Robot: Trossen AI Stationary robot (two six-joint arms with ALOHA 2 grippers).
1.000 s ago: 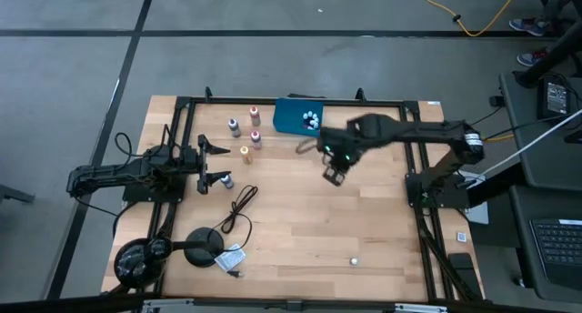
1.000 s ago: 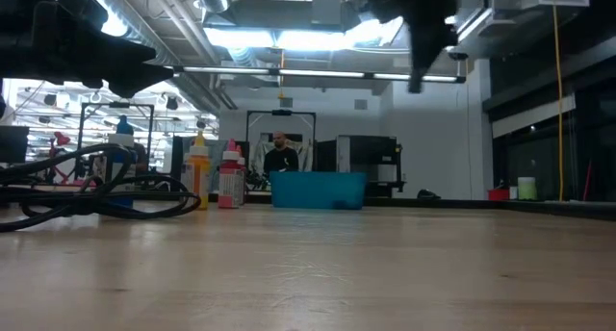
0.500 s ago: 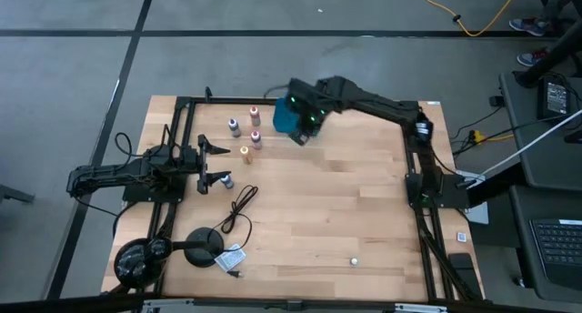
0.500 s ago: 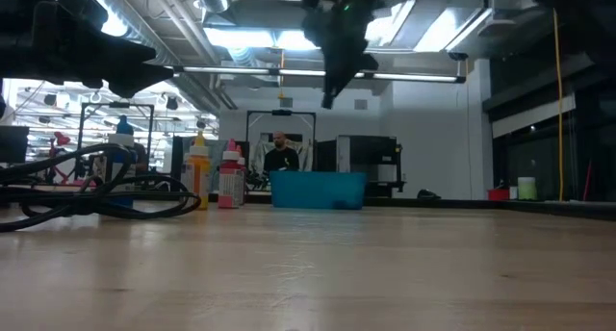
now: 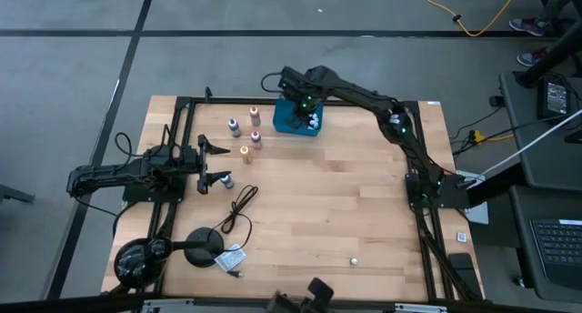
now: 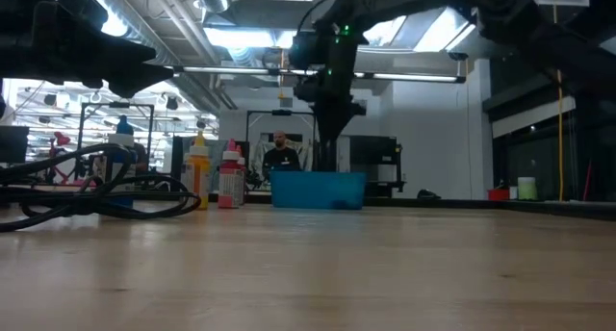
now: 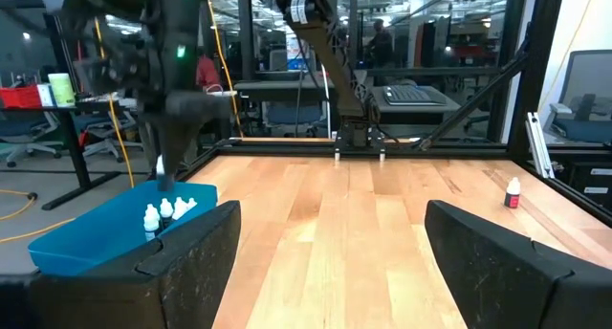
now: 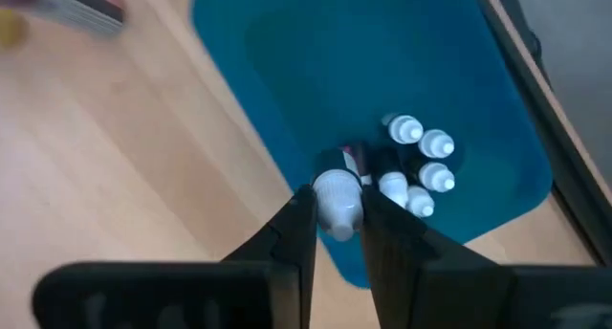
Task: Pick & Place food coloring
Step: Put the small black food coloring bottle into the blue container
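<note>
Food coloring bottle [image 8: 337,200] sits clamped between the right gripper's [image 8: 337,214] fingers, above the teal tray [image 8: 287,90].

The right arm reaches far across, its gripper [image 8: 337,209] pointing down with jaws nearly together. The left gripper [image 5: 221,164] is held well above the table, jaws apart.

1. The right arm has swung from mid-table to the far edge, and its right gripper [image 5: 301,113] now hangs straight over the blue tray [image 5: 282,122].
2. In the low view that gripper [image 6: 330,129], earlier high on the right, now points down just above the tray [image 6: 318,190].
3. The small bottle [image 8: 337,197] pinched between its fingers has travelled along and now sits above the tray's white-capped bottles [image 8: 417,171].
4. A dark shape [image 5: 314,293] has appeared at the near table edge.
</note>
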